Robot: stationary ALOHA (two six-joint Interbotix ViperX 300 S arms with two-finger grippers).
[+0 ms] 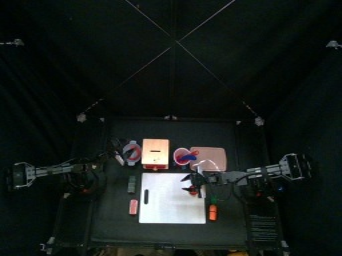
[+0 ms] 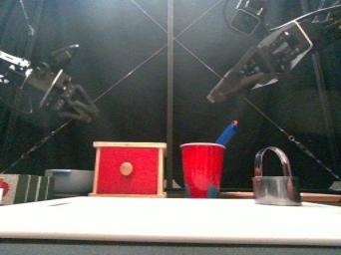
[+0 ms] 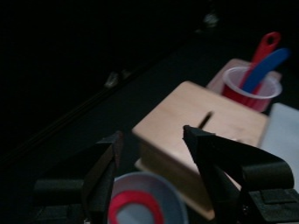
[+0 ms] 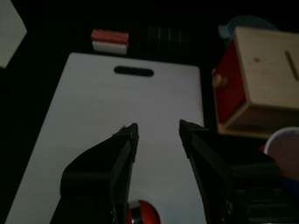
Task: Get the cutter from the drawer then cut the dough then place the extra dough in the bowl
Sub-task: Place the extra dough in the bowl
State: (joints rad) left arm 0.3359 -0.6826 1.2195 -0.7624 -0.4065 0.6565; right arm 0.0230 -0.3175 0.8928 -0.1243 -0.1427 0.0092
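Left gripper (image 3: 152, 138), jaws apart and empty, hangs over the bowl (image 3: 173, 194) just left of the wooden box (image 3: 205, 131); a red dough ring (image 3: 131, 194) lies inside. Right gripper (image 4: 156, 129), jaws apart and empty, hangs over the white board (image 4: 117, 114) in front of the box. The cutter (image 2: 273, 179) stands right of the box. Likely hazard: a low right-arm sweep toppling it.
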